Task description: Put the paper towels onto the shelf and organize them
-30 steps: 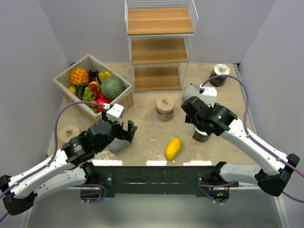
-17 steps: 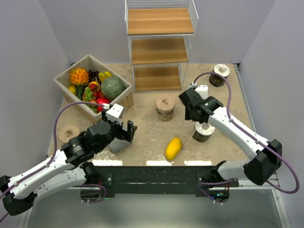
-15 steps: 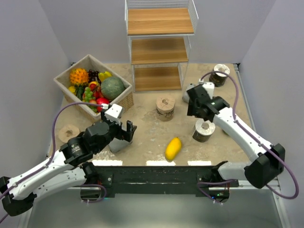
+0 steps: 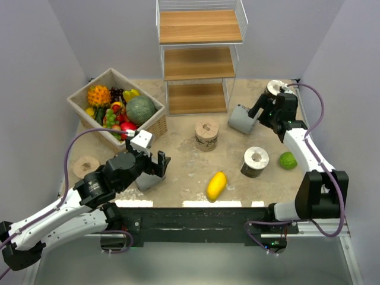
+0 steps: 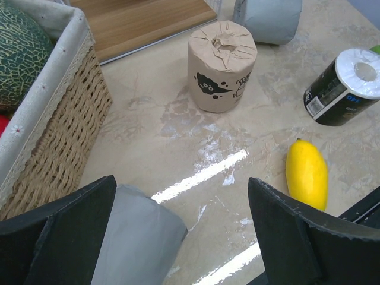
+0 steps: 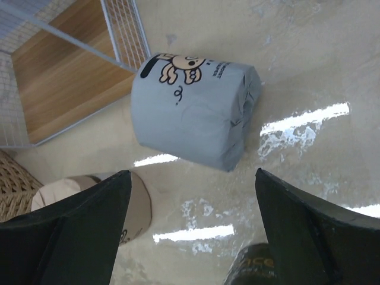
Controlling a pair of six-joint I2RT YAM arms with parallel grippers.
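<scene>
**Both grippers spread wide, nothing grasped**

The left gripper (image 5: 182, 180) is held wide open well above the table (image 4: 184, 157), and nothing is clamped by it. A grey roll (image 5: 135, 243) is seen low between its fingers, close against the left-hand one, with a clear gap left to the other; whether it is touched cannot be told. Straight ahead of this gripper a tan roll (image 5: 221, 58) with black prints is stood upright, and the lowest board of the shelf (image 5: 142, 21) is seen beyond it. To the right of the fingers a yellow mango (image 5: 306, 174) is laid flat, and farther ahead on that side a dark-wrapped roll (image 5: 347, 89) is stood with its pale top up. A wicker basket (image 5: 53, 136) is set close on the gripper's left.

The right gripper (image 6: 193, 173) is likewise opened wide and empty. Directly ahead of its fingertips, apart from both, a second grey roll (image 6: 193, 116) is laid on its side, just beside the shelf's wire corner. A second dark-wrapped roll (image 4: 274, 88) is partly hidden behind the right arm in the top view, and a second tan roll (image 4: 87, 165) is left well off to the left gripper's left.
</scene>
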